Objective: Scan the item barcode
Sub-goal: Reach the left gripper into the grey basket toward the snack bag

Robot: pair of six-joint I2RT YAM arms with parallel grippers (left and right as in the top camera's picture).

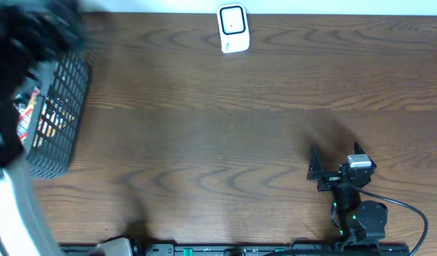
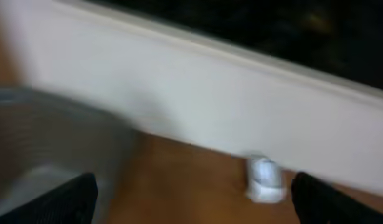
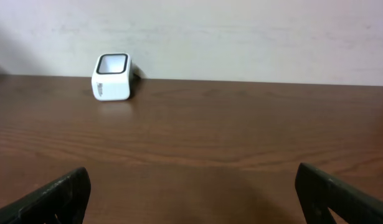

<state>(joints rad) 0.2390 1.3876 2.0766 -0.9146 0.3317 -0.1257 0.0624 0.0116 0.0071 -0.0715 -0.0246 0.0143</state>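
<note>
Overhead puts the packaged item [image 1: 33,121] in the mesh basket [image 1: 70,85], well left of the scanner [image 1: 233,29], so the left gripper [image 2: 191,202], wide and empty near it, should drop squarely onto it, barcode side kept free, while the right gripper [image 3: 191,193] sits wide, right of the scanner.

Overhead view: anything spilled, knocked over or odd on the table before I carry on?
Nothing stands out. The white scanner stands upright at the far edge of the table, the black mesh basket sits at the left edge with items inside, and nothing lies spilled on the wood.
</note>
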